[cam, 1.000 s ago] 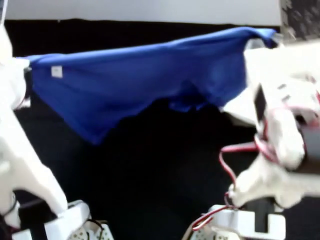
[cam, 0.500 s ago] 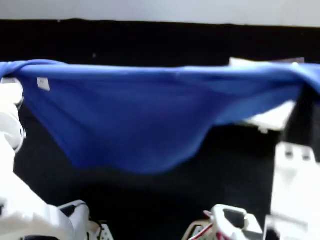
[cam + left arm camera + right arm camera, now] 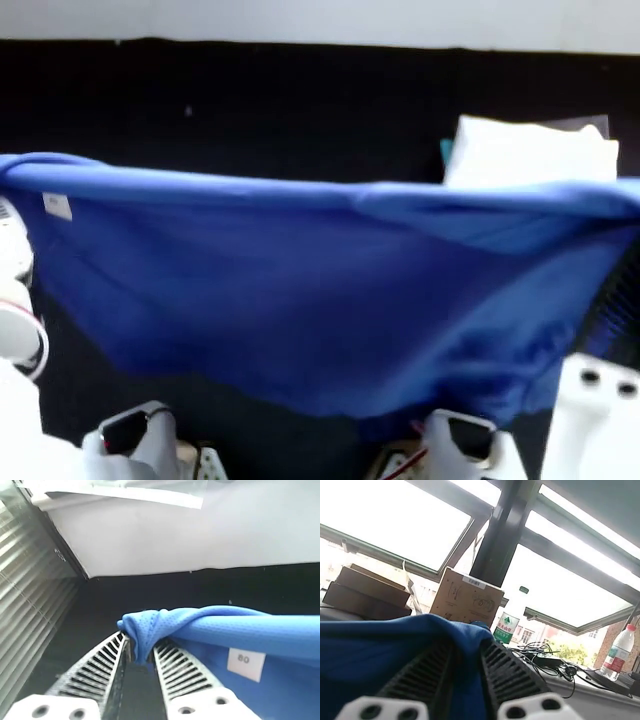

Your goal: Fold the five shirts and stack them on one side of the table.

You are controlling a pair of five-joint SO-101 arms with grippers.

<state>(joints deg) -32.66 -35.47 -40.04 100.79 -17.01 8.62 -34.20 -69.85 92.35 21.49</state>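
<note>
A blue shirt (image 3: 320, 290) hangs stretched across the high view, held up off the black table (image 3: 250, 100) by both arms. My left gripper (image 3: 141, 652) is shut on a bunched corner of the blue shirt (image 3: 150, 627), near its small white tag (image 3: 245, 662). My right gripper (image 3: 467, 655) is shut on the opposite end of the blue shirt (image 3: 375, 645), raised and pointed toward the windows. Behind the hanging cloth, at the table's back right, lies a folded white shirt (image 3: 530, 150) with a teal edge beneath it.
Both arm bases (image 3: 130, 435) (image 3: 460, 440) stand at the near edge under the hanging shirt. A white arm link (image 3: 595, 420) rises at the near right. The table's far left stretch is bare black cloth.
The blue shirt has been pulled taut and lifted toward the camera, spreading across the whole view. The right arm has risen out of the high view's upper right, uncovering the white shirt.
</note>
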